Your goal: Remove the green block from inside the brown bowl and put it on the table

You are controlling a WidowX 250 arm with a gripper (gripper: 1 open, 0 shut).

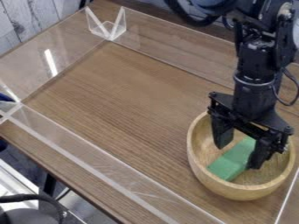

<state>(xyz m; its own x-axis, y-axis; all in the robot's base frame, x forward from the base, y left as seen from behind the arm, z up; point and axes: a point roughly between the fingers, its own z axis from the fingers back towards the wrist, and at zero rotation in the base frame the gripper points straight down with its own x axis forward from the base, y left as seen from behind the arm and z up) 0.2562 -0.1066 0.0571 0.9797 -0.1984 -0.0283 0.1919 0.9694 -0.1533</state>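
Note:
A round tan brown bowl sits on the table at the near right. Inside it lies the green block, a flat bright green bar leaning on the bowl's inner slope. My black gripper hangs straight down over the bowl, open, with one finger on each side of the block's upper end. Its fingertips reach below the rim; whether they touch the block I cannot tell. Nothing is held.
Low clear acrylic walls run along the table's edges, with a clear corner bracket at the far left. The wood-grain top stretches left and back from the bowl. The black arm rises at the upper right.

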